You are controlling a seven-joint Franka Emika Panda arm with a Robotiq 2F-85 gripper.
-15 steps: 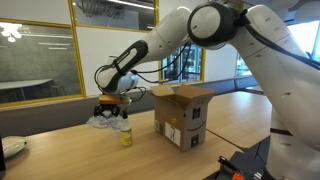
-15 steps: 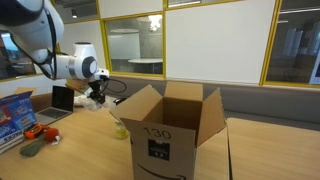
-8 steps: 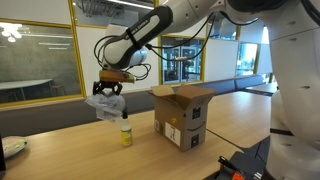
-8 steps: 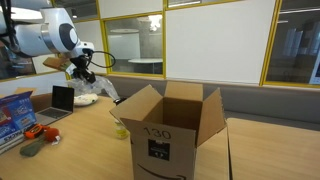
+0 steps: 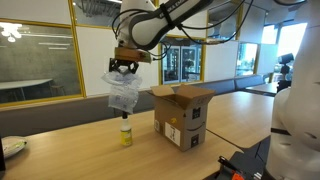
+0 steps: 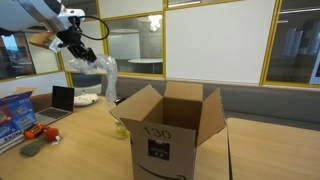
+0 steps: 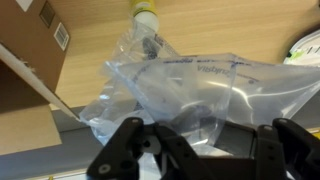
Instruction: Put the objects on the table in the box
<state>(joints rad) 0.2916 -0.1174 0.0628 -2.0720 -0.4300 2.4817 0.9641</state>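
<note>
— What's under the gripper [image 5: 124, 66]?
— The wooden table [image 5: 70, 150], well below it. The open cardboard box [image 5: 183, 115] stands on it, lower than the gripper and off to one side, flaps up.
— And the gripper itself?
— Clamped on the top of a clear plastic bag [image 5: 123, 93], which hangs straight down from it, off the table.
— Anything smaller?
— A small yellowish bottle [image 5: 126, 133], upright on the table beneath the bag.

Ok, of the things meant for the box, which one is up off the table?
The clear plastic bag: it hangs from the pincer in the air, while the small yellow bottle stands on the table.
</note>
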